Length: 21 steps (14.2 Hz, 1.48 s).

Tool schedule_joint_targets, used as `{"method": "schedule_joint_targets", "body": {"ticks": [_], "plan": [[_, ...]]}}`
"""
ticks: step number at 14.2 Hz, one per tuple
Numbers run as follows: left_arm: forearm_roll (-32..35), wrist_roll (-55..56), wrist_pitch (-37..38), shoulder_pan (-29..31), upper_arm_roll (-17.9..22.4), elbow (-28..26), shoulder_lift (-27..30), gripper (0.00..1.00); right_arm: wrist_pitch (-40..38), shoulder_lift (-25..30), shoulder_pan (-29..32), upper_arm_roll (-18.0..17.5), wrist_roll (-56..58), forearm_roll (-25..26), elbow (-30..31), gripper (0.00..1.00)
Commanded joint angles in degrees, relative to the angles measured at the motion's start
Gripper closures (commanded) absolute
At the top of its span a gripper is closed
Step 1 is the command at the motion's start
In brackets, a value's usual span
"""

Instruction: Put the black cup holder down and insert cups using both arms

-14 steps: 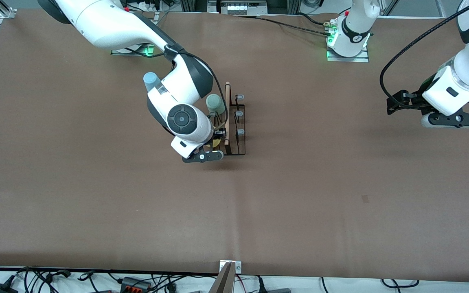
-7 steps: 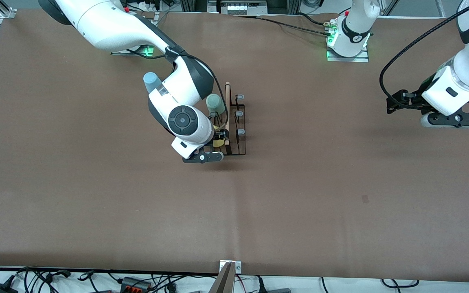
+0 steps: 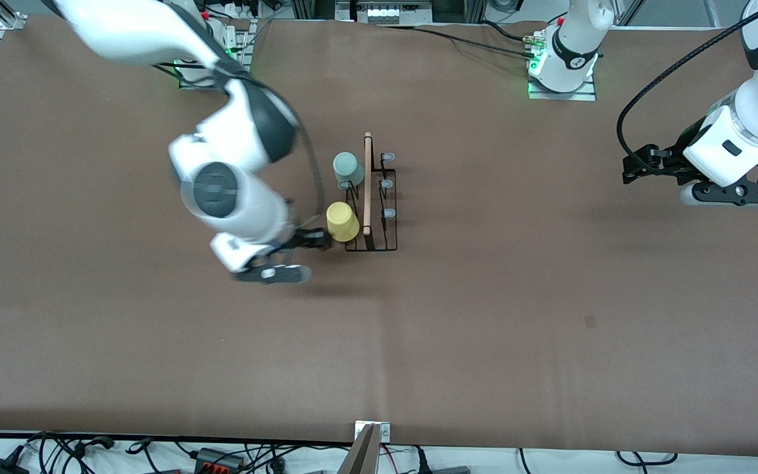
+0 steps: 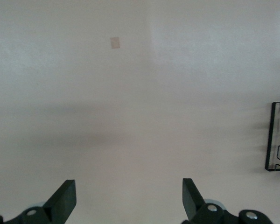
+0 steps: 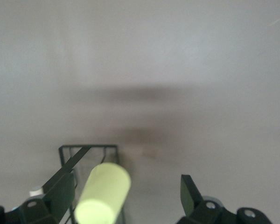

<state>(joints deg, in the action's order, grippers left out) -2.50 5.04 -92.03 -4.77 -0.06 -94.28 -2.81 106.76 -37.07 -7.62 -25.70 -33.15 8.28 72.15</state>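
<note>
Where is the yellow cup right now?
The yellow cup sits on the black cup holder, nearer the front camera than the mint-green cup, with the open right gripper beside it.

Brown table (image 3: 484, 316) w/ small dark mark (image 3: 590, 321) toward left arm's end. Black cables (image 3: 89, 451) along edge nearest front cam. Metal bracket (image 3: 372, 431) mid-edge.
</note>
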Motion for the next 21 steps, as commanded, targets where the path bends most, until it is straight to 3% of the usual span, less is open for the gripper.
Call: {"method": "schedule_joint_targets", "body": {"ticks": [1, 8, 10, 13, 16, 18, 21], "plan": [[-1.72, -0.56, 0.01, 0.46, 0.41, 0.67, 0.70, 0.00, -2.25, 3.31, 5.14, -1.02, 4.57, 0.24, 1.15, 0.00], [-1.72, -1.08, 0.01, 2.21, 0.59, 0.76, -0.09, 0.00, -8.49, 9.38, 9.10, 3.02, 5.45, 0.33, 1.15, 0.00], [-1.72, -0.39, -0.08, 2.22, 0.24, 0.85, -0.09, 0.00, -8.32, 13.68, 9.90, 7.75, 11.05, -1.94, 1.76, 0.00], [-1.72, -0.38, -0.08, 2.39, 0.23, 0.77, -0.09, 0.00, -9.63, 17.20, 9.81, 18.20, 23.86, -7.66, 3.26, 0.00], [-1.72, -0.38, 0.01, 2.48, 0.41, 0.76, -0.09, 0.00, -11.04, 18.96, 8.07, 26.91, 36.11, -8.64, 3.17, 0.00], [-1.72, -0.47, 0.01, 2.48, 0.50, 0.76, -0.18, 0.00, -13.41, 21.15, 7.35, 29.13, 37.10, -8.38, 3.69, 0.00], [-1.72, -0.47, 0.01, 2.48, 0.50, 0.76, -0.18, 0.00, -15.27, 23.97, 7.53, 28.52, 35.79, -8.20, 6.50, 0.00]]}}
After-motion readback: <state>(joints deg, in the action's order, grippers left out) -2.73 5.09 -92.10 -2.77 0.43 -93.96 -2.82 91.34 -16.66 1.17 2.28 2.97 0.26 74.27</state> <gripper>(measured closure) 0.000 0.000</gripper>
